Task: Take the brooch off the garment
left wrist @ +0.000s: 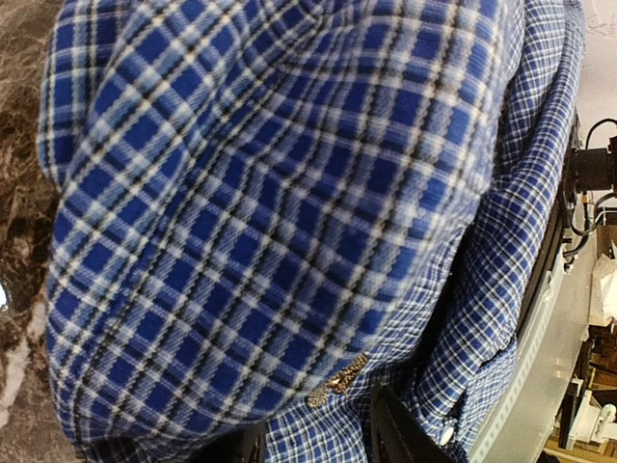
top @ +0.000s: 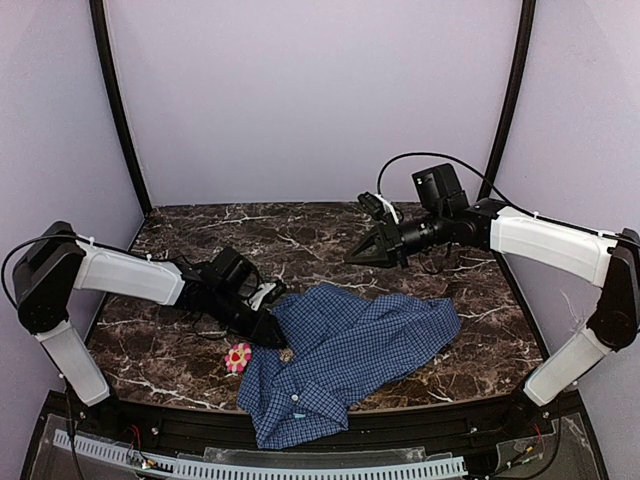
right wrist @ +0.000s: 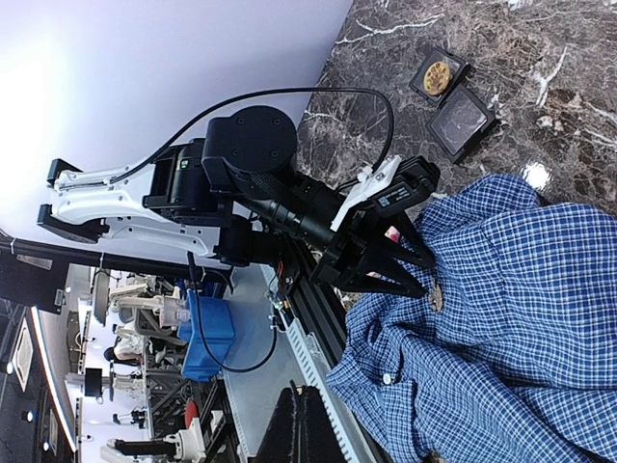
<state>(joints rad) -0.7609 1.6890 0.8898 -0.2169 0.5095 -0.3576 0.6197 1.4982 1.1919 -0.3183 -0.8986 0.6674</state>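
At shirt (top: 350, 350) edge, left fingers (left wrist: 410, 439) by brooch (left wrist: 337, 378)

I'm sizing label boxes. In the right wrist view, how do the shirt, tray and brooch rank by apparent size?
1. shirt, by far the largest
2. tray
3. brooch, the smallest, even though it lies nearer the camera than the tray

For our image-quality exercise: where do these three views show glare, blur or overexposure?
Top external: even light. Left wrist: checked shirt fills the frame, slightly soft. Right wrist: wall blown out at left; glare spot on the marble table.
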